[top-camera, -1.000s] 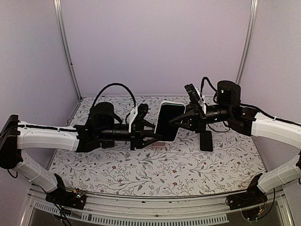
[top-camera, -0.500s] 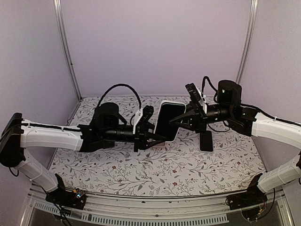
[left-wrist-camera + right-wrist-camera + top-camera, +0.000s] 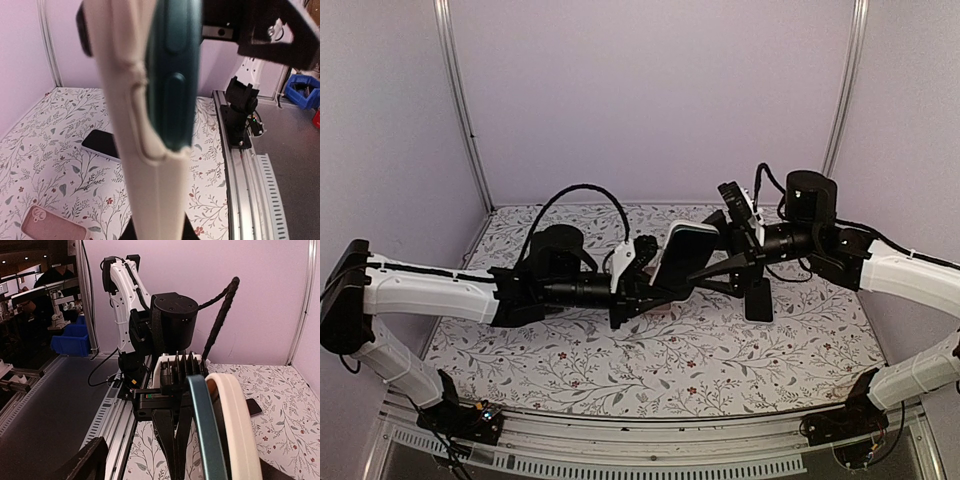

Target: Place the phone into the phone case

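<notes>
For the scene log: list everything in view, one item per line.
phone: one, teal edge, in mid-air, partly seated in the phone case
phone case: one, cream-white, around the phone, above the table
pink case: one, pink, flat on the table
black slabs: two, black, flat on the table, one under each arm; cannot tell if phones or cases
tablecloth: one, white with leaf print, over the table
blue bin: at least one, blue, beyond the table
left end effector: one, black, shut on the phone case
right end effector: one, black, open beside the phone
</notes>
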Controlling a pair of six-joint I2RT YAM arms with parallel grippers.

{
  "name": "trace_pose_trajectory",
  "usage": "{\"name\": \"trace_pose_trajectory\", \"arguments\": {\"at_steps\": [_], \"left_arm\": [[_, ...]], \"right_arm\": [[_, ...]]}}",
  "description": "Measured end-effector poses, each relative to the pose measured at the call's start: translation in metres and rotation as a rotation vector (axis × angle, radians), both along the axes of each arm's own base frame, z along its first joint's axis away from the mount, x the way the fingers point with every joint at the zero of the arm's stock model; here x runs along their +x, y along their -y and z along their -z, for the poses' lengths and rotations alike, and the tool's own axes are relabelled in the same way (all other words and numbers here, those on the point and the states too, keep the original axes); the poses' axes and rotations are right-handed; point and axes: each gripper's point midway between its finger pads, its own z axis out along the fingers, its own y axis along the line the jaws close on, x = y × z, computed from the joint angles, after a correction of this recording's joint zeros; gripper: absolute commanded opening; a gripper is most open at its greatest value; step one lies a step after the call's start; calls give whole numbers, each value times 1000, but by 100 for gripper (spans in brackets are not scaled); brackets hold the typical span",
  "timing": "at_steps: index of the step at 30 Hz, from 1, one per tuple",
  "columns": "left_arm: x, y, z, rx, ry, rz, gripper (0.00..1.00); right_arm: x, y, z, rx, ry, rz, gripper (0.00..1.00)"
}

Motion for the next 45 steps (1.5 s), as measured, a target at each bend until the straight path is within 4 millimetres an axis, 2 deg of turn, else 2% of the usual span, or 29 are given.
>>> {"name": "trace_pose_trajectory", "arguments": {"at_steps": [5,10,13,16,19,20,21,29,30,31,32,33,34,38,41,43,45], "left_arm": [[3,-8,17,83,53,-45,0],[3,-10,20,113,98,-64,0],[2,-10,24,133,107,-66,0],[-1,-10,29,153,112,-64,0],[-2,-10,31,166,113,-62,0],[-3,-10,32,167,113,-62,0],[-3,-10,32,167,114,-63,0],[-4,-9,33,172,105,-65,0],[-4,-9,33,172,105,-64,0],[-4,-9,33,172,105,-65,0],[-4,-9,33,172,103,-66,0],[-4,-9,33,172,104,-68,0],[-4,-9,33,170,103,-68,0],[-6,-6,24,130,99,-63,0],[-9,-9,16,86,101,-60,0],[-11,-10,9,62,105,-58,0],[-11,-10,0,35,113,-57,0]], "right_arm": [[1,3,-5,-40,89,13,80],[5,1,-20,-59,157,17,77],[6,0,-17,-78,165,7,70],[6,-2,-9,-102,160,-12,52],[4,-4,-2,-123,147,-29,22],[4,-5,-2,-126,151,-33,9],[3,-6,-1,-131,144,-37,0],[0,-6,1,-143,153,-56,2],[0,-6,1,-143,153,-56,24],[0,-6,1,-144,154,-54,50],[1,-6,1,-146,154,-49,68],[3,-6,2,-152,151,-34,78],[5,-6,3,-157,151,-21,82],[13,-7,4,-164,154,24,85],[13,-3,12,-164,142,49,84],[10,0,18,-158,129,56,77],[7,2,23,-146,110,56,57]]}}
